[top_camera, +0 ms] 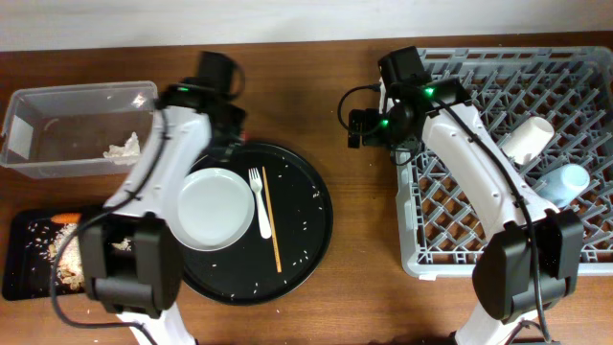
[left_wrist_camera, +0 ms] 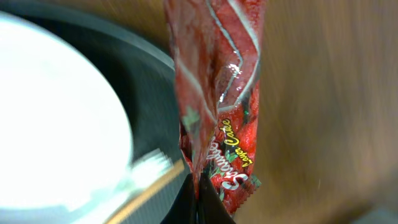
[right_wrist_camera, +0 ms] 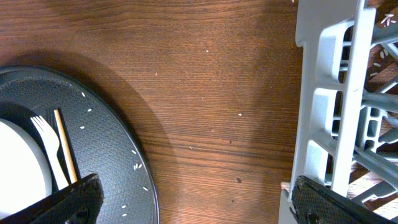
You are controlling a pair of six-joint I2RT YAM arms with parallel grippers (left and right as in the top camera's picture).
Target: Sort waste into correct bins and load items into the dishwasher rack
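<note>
My left gripper (left_wrist_camera: 199, 193) is shut on the red snack wrapper (left_wrist_camera: 214, 93), which hangs above the far rim of the round black tray (left_wrist_camera: 149, 93); in the overhead view this gripper (top_camera: 230, 123) is at the tray's top edge. The white plate (top_camera: 215, 208), white fork (top_camera: 257, 201) and a wooden chopstick (top_camera: 271, 218) lie on that tray. My right gripper (top_camera: 369, 126) is open and empty over bare table, between the tray and the grey dishwasher rack (top_camera: 450, 240). The rack holds a white cup (top_camera: 529, 139) and a pale blue cup (top_camera: 565, 182). The bowl is out of view.
The clear tub (top_camera: 29, 105) at far left holds the crumpled tissue (top_camera: 123, 148). The shallow black tray (top_camera: 24, 273) at front left holds a carrot (top_camera: 65, 218) and brownish scraps (top_camera: 67, 261). Rice grains dot the round black tray (top_camera: 306, 240).
</note>
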